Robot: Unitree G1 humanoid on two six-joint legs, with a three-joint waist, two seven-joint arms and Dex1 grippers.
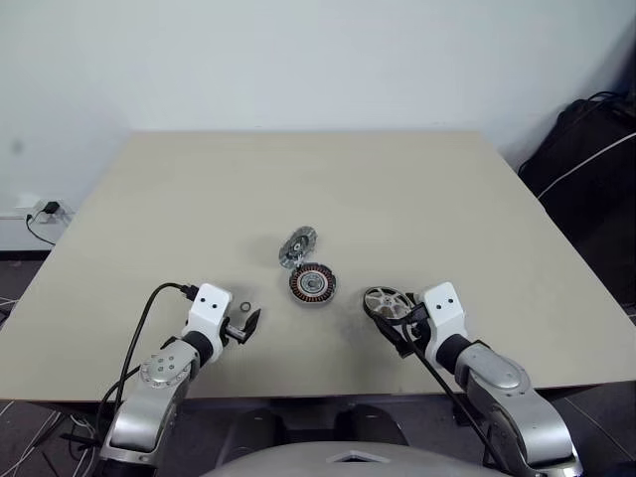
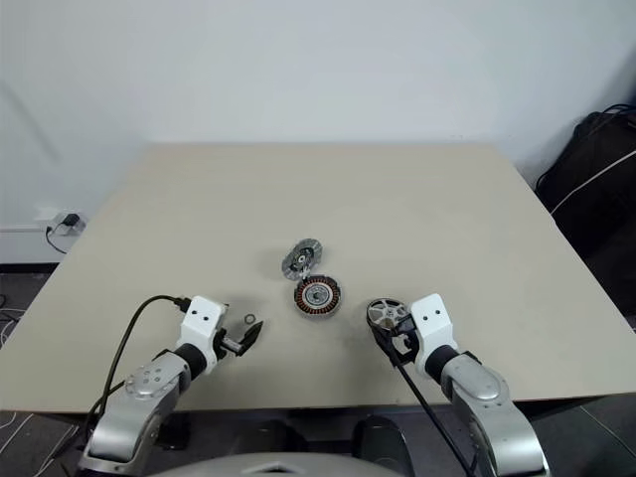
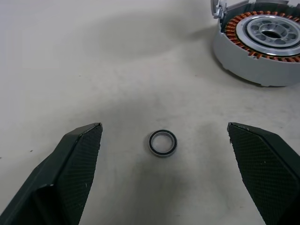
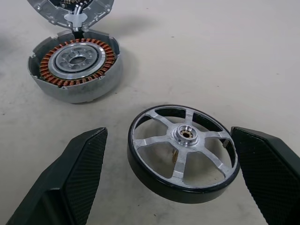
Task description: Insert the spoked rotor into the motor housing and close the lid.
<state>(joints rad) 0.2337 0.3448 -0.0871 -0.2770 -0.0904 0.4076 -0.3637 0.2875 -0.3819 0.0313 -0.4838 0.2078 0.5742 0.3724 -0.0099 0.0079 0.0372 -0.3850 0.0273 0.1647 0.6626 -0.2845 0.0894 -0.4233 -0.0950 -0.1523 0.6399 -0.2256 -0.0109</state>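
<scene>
My right pincer (image 4: 168,178) gaped around the spoked rotor (image 4: 183,152) near the table's (image 1: 447,199) front edge; my left pincer (image 3: 164,176) gaped over a small ring (image 3: 163,143). The motor housing (image 1: 312,284) sat mid-table, the lid (image 1: 296,246) partly cut off in my wrist views.

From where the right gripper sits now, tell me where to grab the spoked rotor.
Grip the spoked rotor across its black outer ring, coming from the near side. It lies flat between the open right gripper, which probably just needs to advance and close.
</scene>
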